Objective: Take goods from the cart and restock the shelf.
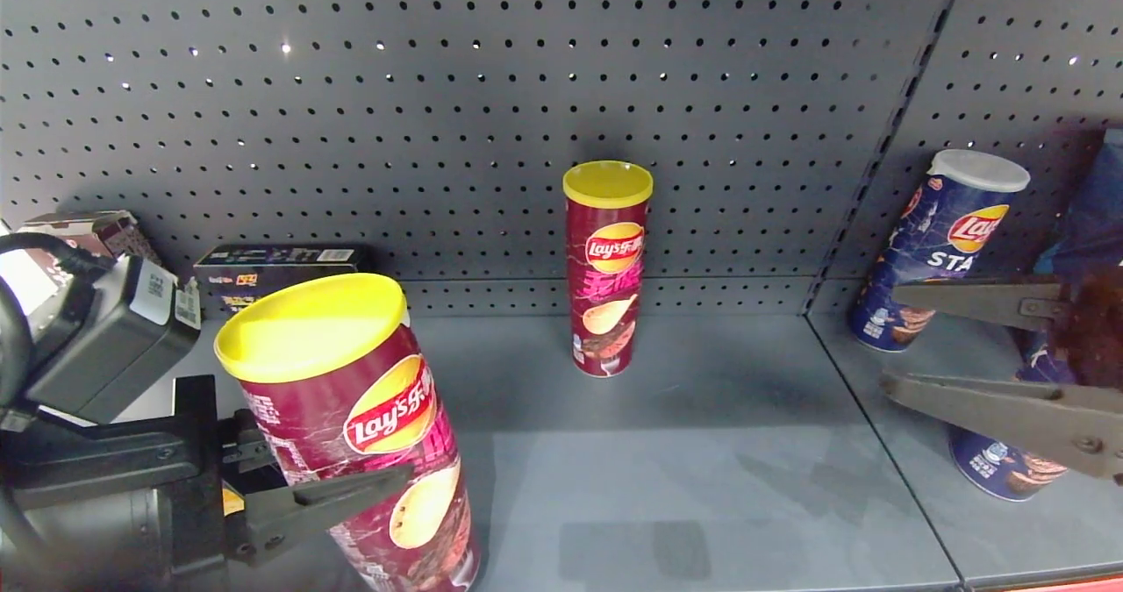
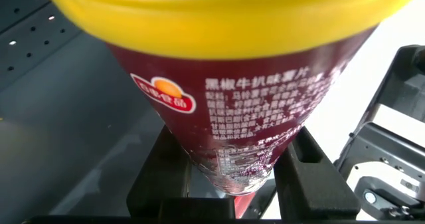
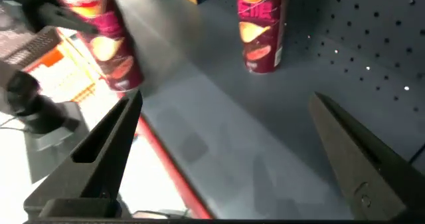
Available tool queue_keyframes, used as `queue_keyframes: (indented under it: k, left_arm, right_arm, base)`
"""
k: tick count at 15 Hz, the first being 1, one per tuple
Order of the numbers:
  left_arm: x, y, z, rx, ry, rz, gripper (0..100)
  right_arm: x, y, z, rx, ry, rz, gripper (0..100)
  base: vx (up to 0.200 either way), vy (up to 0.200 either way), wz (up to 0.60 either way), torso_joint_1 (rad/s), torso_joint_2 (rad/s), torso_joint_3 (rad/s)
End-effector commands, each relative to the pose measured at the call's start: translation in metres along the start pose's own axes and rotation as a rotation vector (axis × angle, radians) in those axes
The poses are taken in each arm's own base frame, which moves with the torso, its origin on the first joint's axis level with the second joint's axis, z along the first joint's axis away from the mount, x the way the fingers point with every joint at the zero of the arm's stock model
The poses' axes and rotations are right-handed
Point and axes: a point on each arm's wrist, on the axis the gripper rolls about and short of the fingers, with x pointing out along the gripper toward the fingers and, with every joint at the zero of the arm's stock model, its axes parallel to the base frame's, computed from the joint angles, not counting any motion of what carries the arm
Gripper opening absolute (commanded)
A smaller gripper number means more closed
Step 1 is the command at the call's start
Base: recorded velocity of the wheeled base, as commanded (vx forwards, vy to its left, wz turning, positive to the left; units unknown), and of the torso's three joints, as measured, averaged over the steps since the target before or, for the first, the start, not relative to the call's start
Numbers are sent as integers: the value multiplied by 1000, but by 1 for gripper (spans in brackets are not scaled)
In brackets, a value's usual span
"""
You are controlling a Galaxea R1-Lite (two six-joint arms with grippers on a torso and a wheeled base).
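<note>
Head view: my left gripper [image 1: 333, 495] is clamped on a maroon cardboard chip can with a yellow plastic lid [image 1: 351, 434], holding it low on the body at the front left of the grey metal shelf [image 1: 702, 452]. The can leans a little, lid tipped toward the perforated back panel [image 1: 439, 92]. Its base is cut off at the edge of the frame, so I cannot say whether it has met the shelf; it looks just clear.

A matching maroon can [image 1: 607, 267] stands upright near the back, well apart from mine. To the right, past the shelf divider, stands a blue can with a pale lid [image 1: 939, 250]. My right gripper [image 1: 890, 338] hangs in front of it, fingers spread wide and empty.

As I judge it, the step in hand is placing this can. I would bring it upright first, since a tilted base will rock on landing. Then I would carry it inward and set it beside the standing can with a gap between them, so that my outer finger does not clip it. I would loosen the grip only once the base sits flat, and keep the right arm out of the way.
</note>
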Motion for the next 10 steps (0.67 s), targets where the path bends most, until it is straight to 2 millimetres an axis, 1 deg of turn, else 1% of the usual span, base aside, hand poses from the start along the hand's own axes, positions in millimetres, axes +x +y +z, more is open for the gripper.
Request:
queue_keyframes:
  k: [1,2,4,5,7,10]
  left_arm:
    - [0,1,0,-3,1,6,0]
    - [0,1,-1,-6,4,6,0]
    - [0,1,-2,-7,7,5,0]
    - [1,1,-3,-8,10,5,0]
    - [2,1,-3,-9,14,1,0]
    - [3,2,-3,-6,7,3,0]
  right_arm:
    - [31,-8,0,-10,50,-2,100]
    - [43,-13,0,-37,55,-27,100]
    - [51,-16,2,-39,63,-40,100]
    - [61,-17,0,-38,82,-59,100]
    - [70,-18,2,-39,89,-58,100]
    - [90,-19,2,-44,107,-86,100]
  base:
    - [0,0,0,0,0,0]
    - [0,0,0,0,0,0]
    - [0,0,0,0,0,0]
    - [0,0,0,0,0,0]
    - [0,0,0,0,0,0]
    - [0,0,0,0,0,0]
